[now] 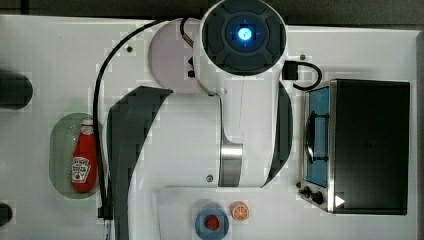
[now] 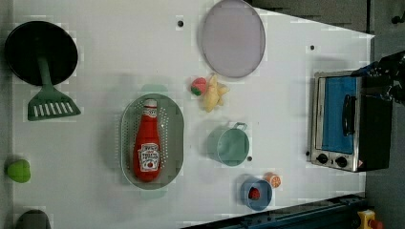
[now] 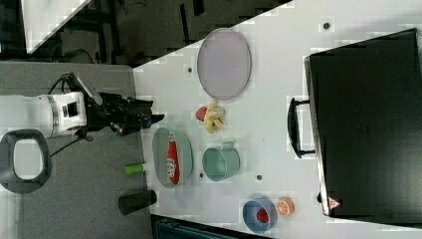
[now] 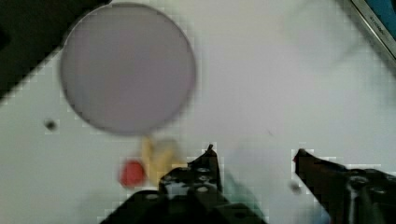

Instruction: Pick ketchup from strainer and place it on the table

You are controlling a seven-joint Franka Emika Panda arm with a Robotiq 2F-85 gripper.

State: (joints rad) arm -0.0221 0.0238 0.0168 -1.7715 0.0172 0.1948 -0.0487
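Three open containers sit on the large flat white tabletop [image 2: 95,191]: a pale green oval plastic strainer [image 2: 152,141] with a perforated bottom, a round pale-green bowl with a small handle [image 2: 232,145], and a small blue bowl [image 2: 257,193]. One small red plastic ketchup bottle [image 2: 147,148] with a white cap lies lengthwise inside the strainer, cap toward twelve o'clock in the left view; one small red fruit [image 2: 254,193] rests in the blue bowl; what the green bowl holds cannot be told. From the strainer in the left view, the green bowl lies at three o'clock, the blue bowl at four o'clock with one orange slice [image 2: 273,180] just beside it, and one round pale lilac plate [image 2: 232,38] at one o'clock. One red strawberry [image 2: 198,86] touches a yellow toy [image 2: 213,93] between plate and strainer. One silver toaster oven with a blue door [image 2: 341,121] stands at three o'clock, and one green spatula [image 2: 47,98] overlaps a black round pan [image 2: 38,47] at ten o'clock. In the wrist view, the black gripper [image 4: 254,151] hangs above the table with fingers spread, pinching nothing
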